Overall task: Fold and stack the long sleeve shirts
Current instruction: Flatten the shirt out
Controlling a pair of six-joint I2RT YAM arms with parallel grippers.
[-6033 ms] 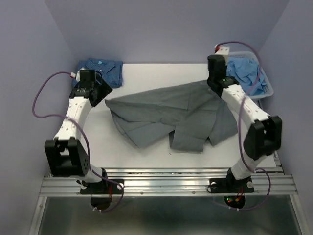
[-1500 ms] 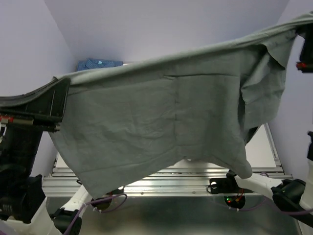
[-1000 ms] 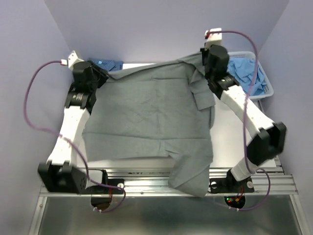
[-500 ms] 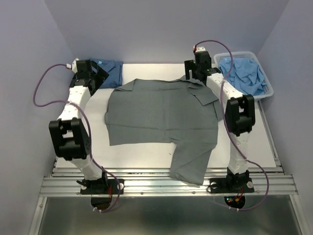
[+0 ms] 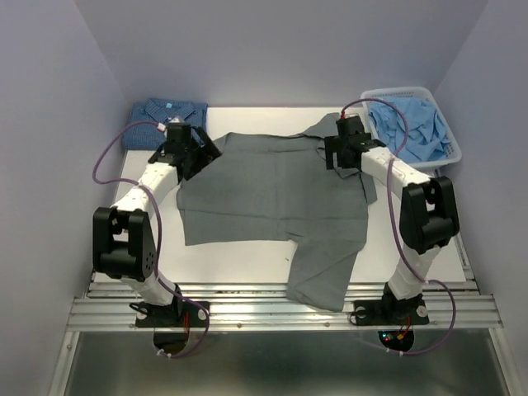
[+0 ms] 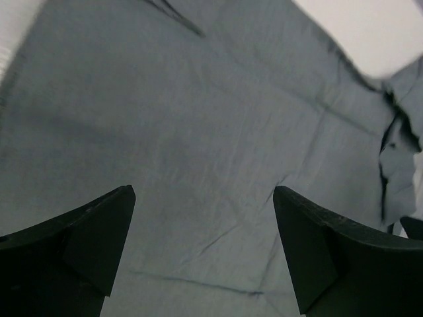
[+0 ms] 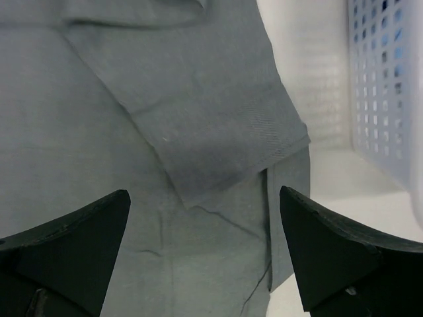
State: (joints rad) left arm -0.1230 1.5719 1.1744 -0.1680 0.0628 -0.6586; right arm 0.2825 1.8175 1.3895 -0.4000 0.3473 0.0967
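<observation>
A slate-grey long sleeve shirt (image 5: pixel 268 190) lies spread flat on the white table (image 5: pixel 412 247). One sleeve (image 5: pixel 320 276) hangs over the near edge. My left gripper (image 5: pixel 200 155) hovers open over its far left shoulder, holding nothing. My right gripper (image 5: pixel 341 159) hovers open over the far right shoulder, also holding nothing. In the left wrist view the fingers (image 6: pixel 92 238) frame smooth grey cloth (image 6: pixel 198 132). A folded-over sleeve (image 7: pixel 211 125) shows beneath the open right gripper (image 7: pixel 205 195). A dark blue checked shirt (image 5: pixel 167 116) sits folded at the back left corner.
A pale plastic basket (image 5: pixel 456 153) with crumpled light blue cloth (image 5: pixel 411 124) stands at the back right, and its wall (image 7: pixel 390 92) shows in the right wrist view. Purple walls close in the left, back and right. A metal rail (image 5: pixel 280 309) runs along the near edge.
The grey shirt was swung up, laid flat and let go as both grippers opened. Since half a second ago both grippers have drawn back from the far edge, over the shirt's shoulders.
</observation>
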